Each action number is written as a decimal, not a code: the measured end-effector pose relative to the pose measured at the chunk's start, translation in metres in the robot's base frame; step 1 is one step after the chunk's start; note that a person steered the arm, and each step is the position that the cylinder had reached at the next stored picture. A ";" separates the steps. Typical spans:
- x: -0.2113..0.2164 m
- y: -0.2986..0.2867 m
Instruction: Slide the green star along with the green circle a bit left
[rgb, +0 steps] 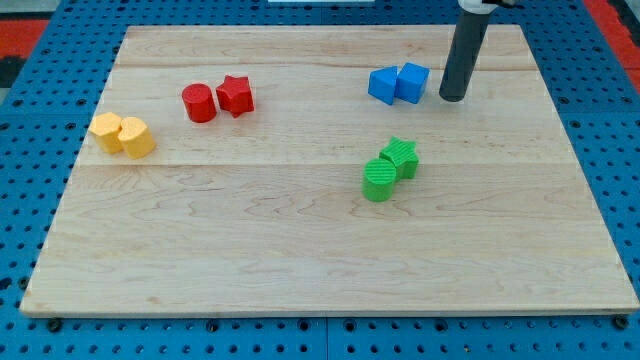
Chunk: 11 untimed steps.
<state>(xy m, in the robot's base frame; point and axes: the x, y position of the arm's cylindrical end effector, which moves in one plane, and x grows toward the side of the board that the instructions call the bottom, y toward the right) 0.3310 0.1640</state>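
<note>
The green star (402, 157) sits right of the board's middle, touching the green circle (379, 179), which lies just below and left of it. My tip (453, 98) rests on the board near the view's top right. It stands above and to the right of the green pair, well apart from them, and just right of the blue blocks.
Two blue blocks (398, 83) sit together just left of the tip. A red circle (199, 102) and a red star (236, 95) sit together at upper left. Two yellow blocks (123, 133) sit near the left edge. The wooden board (300, 260) lies on a blue pegboard.
</note>
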 end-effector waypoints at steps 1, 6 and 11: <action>-0.004 0.000; 0.060 -0.015; 0.106 -0.135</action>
